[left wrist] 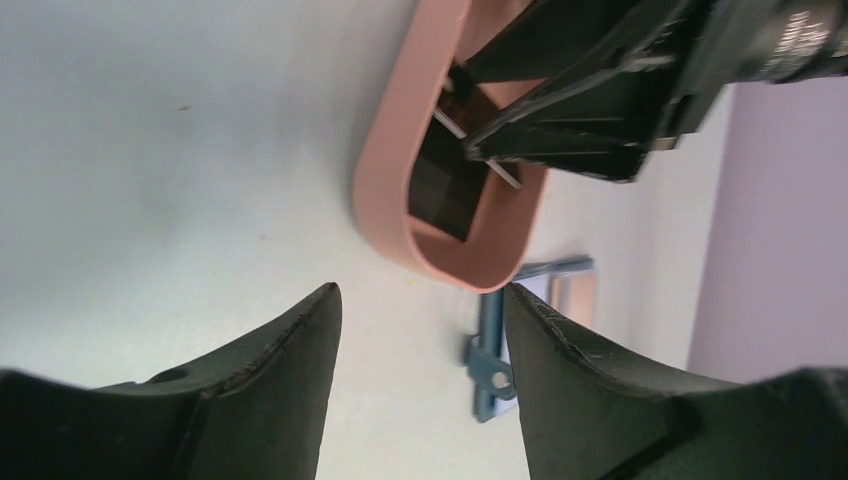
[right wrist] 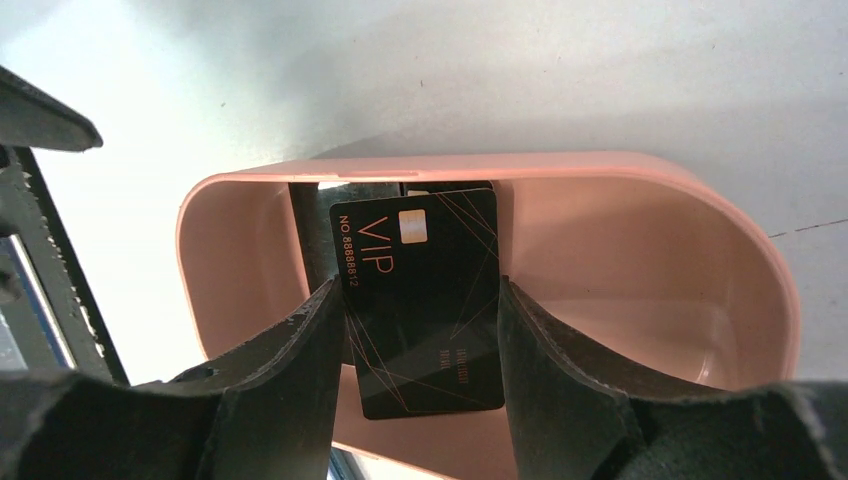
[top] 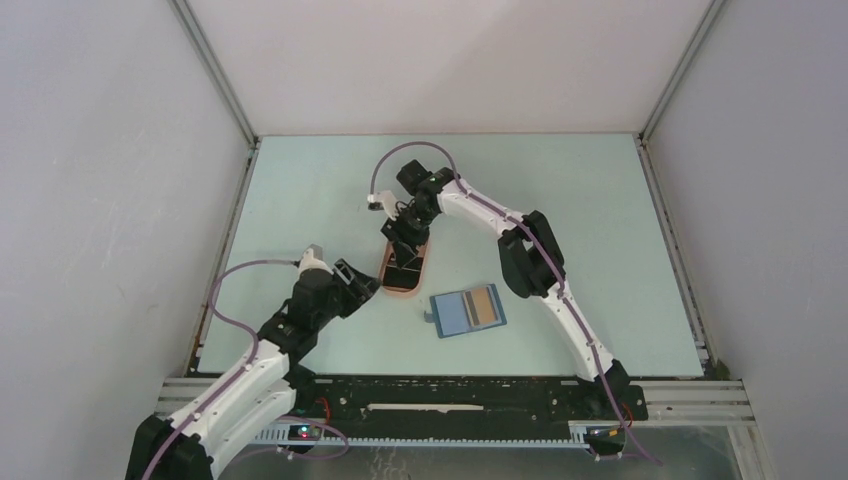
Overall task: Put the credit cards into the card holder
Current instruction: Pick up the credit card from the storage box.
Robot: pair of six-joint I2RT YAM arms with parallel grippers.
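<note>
Operator, your right gripper [right wrist: 420, 300] is down inside the pink tray [right wrist: 620, 170], its two fingers pinching the black card [right wrist: 420, 250] by its long edges. Your left gripper [left wrist: 420, 295] hangs spread and empty just beside the tray's near end. The blue wallet [top: 467, 310] lies open on the table [top: 600, 220] near the tray, with a tan card [top: 481, 306] in it.
</note>
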